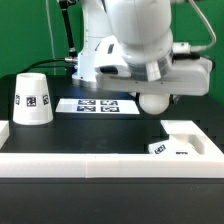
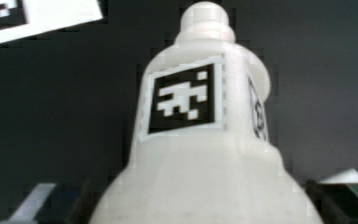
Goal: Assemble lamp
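My gripper (image 1: 152, 84) is shut on the white bulb (image 1: 153, 101) and holds it above the black table, between the marker board and the base. In the wrist view the bulb (image 2: 197, 120) fills the picture, with a square tag on its side and its narrow end pointing away from me. It sits between my dark fingers (image 2: 44, 203), with my gripper (image 2: 194, 208) closed round its wide part. The blocky white base (image 1: 186, 139) lies at the exterior view's right. The cone shade (image 1: 32, 98) stands at the exterior view's left.
The marker board (image 1: 98, 105) lies flat on the table behind the bulb; one corner of it shows in the wrist view (image 2: 30, 20). A low white wall (image 1: 90, 160) runs along the table's front edge and left side.
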`<control>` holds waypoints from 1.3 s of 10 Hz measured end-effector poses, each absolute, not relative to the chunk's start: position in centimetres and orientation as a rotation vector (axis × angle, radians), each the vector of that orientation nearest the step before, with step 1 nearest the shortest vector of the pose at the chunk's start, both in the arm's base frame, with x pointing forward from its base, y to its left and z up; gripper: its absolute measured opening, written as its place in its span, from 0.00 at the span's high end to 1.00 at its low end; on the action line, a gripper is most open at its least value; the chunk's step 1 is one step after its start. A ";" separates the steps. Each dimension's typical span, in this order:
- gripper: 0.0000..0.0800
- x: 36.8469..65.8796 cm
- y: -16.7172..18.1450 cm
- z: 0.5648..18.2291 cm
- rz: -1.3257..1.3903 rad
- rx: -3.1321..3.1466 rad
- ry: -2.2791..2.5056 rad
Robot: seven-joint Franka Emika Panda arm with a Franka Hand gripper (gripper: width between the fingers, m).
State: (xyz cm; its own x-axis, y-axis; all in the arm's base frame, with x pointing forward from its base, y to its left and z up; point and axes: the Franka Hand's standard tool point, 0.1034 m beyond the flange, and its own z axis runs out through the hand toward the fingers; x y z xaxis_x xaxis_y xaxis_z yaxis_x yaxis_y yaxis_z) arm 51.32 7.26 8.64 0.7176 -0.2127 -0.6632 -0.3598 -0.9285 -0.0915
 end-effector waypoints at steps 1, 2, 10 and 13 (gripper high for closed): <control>0.28 53.0 6.9 9.9 0.953 -2.724 0.426; 0.28 53.9 6.9 10.3 0.861 -2.762 0.376; 0.28 56.4 6.3 12.9 0.030 -3.023 0.184; 0.28 56.7 6.3 12.3 -0.265 -3.024 0.191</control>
State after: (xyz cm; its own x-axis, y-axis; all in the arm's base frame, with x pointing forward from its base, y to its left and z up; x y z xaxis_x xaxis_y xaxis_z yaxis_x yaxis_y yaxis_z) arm 56.71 6.33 12.30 0.9769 -0.1332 0.1668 -0.1158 -0.9871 -0.1101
